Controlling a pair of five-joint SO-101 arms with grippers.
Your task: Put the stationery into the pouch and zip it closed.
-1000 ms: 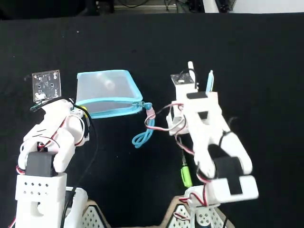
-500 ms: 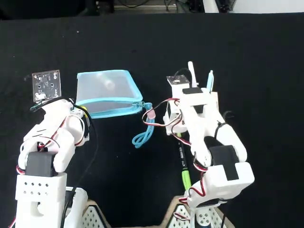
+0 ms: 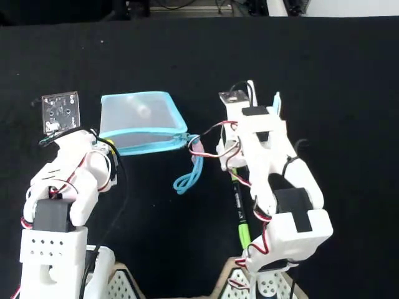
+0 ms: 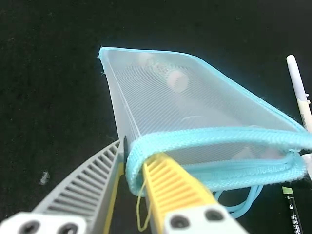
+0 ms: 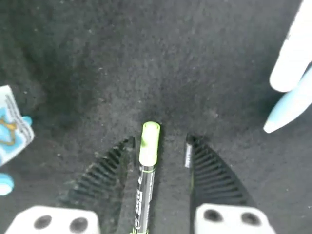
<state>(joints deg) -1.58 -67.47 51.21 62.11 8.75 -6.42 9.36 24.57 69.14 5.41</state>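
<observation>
**A:** Which step is judged to be in hand?

**B:** Loading. At 10 o'clock the mesh pouch (image 3: 140, 118) is pinned at its zip end by the left gripper (image 4: 136, 151), which is clamped on the teal rim. At 5 o'clock the green-capped pen (image 5: 147, 146) is straddled by the right gripper (image 5: 159, 140), whose jaws stand apart, so nothing is pinched yet.

**A:** What is called for next?

**B:** The pen would need to be gripped and carried to the pouch mouth. A white pen (image 3: 250, 87) and a blue pen (image 3: 276, 103) are left at 1 o'clock.

**A:** And the surroundings?

**B:** A black cloth table (image 3: 336, 75) is seen, with cables (image 3: 174, 5) glimpsed beyond it at 12 o'clock.
</observation>
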